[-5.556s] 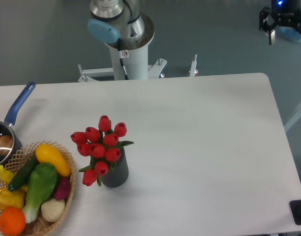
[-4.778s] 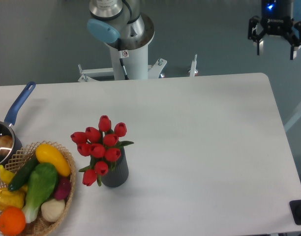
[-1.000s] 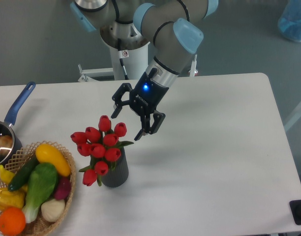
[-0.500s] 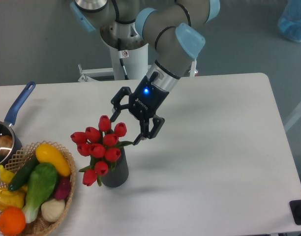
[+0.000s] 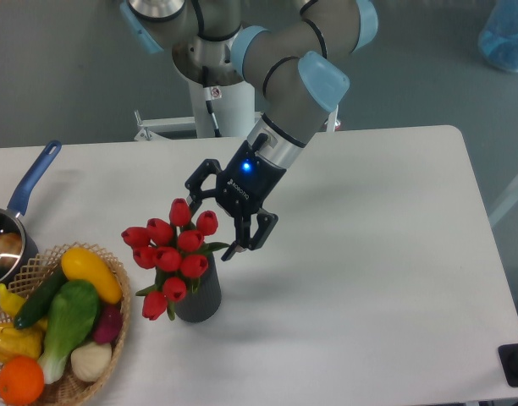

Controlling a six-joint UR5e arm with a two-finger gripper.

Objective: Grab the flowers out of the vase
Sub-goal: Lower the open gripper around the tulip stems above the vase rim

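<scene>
The red tulips [image 5: 176, 254] stand in the ribbed dark grey vase [image 5: 200, 293], near the front left of the white table [image 5: 369, 254]. The gripper [image 5: 212, 225] hangs just beside the top buds, its two fingers spread wide, one at the upper bud and one by a leaf; whether it touches them I cannot tell. The step in hand seems to be the approach. Next, the fingers must come around the bunch and press together. The wicker basket [image 5: 115, 317] and saucepan [image 5: 26, 188] sit at the left.

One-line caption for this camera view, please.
Open gripper poised beside the flowers standing in the vase, not yet grasping.
</scene>
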